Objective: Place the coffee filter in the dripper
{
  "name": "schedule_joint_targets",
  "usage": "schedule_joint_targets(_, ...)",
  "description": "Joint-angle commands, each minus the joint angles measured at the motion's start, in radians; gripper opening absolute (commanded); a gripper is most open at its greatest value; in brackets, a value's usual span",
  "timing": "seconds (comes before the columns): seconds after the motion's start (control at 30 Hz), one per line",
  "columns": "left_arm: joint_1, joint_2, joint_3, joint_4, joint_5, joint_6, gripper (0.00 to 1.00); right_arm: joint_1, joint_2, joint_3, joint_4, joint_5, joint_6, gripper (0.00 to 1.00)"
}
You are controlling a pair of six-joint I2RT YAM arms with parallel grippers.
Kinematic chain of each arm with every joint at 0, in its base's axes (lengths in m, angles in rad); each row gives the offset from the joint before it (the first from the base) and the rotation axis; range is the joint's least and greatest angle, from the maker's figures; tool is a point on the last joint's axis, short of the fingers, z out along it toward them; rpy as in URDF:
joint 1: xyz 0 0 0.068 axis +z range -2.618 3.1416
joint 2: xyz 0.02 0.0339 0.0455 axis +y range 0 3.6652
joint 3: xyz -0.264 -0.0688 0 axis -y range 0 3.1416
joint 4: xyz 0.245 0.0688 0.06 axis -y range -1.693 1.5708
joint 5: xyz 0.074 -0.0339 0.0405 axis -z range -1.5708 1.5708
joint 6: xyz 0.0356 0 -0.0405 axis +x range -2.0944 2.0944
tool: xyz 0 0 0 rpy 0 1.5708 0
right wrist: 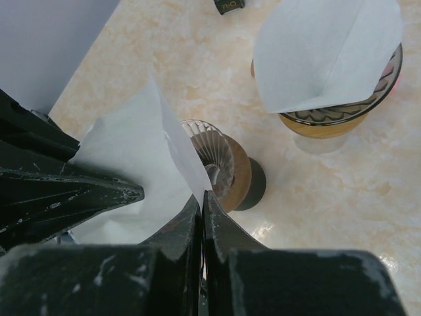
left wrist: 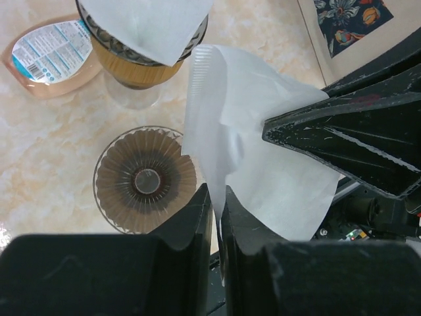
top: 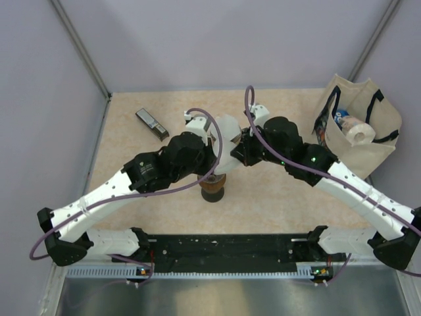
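Note:
A white paper coffee filter (left wrist: 253,125) hangs in the air between both arms, above the table. My right gripper (right wrist: 202,197) is shut on one edge of the coffee filter (right wrist: 131,164). The opposite edge runs between the fingers of my left gripper (left wrist: 217,201), whose jaws stand a narrow gap apart. Just below stands the dripper (left wrist: 146,179), a ribbed glass cone on a brown base (right wrist: 227,168), with nothing inside it. From above, the filter (top: 225,135) shows where the two wrists meet, with the dripper (top: 212,189) just in front of them.
A second dripper on a golden cup (left wrist: 135,62) holds its own white filter (right wrist: 325,52). A peach-coloured labelled packet (left wrist: 49,56) lies beside it. A black bar (top: 151,123) lies at the back left, and a cloth tote bag (top: 368,148) stands at the right.

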Motion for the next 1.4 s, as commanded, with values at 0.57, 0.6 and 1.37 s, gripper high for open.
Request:
schedule_joint_targets(0.57,-0.003,-0.107,-0.127,-0.098,-0.131,-0.125,0.5,0.05,0.135,0.044,0.007,-0.035,-0.011,0.0)
schedule_joint_targets(0.6,-0.003,-0.102,-0.126,-0.104,-0.145,-0.124,0.54,0.048,0.142,0.047,0.007,-0.034,-0.011,0.0)
schedule_joint_targets(1.37,0.164,-0.05,-0.195,-0.03,0.004,-0.05,0.68,0.05,0.238,0.073,-0.01,-0.004,-0.044,0.0)
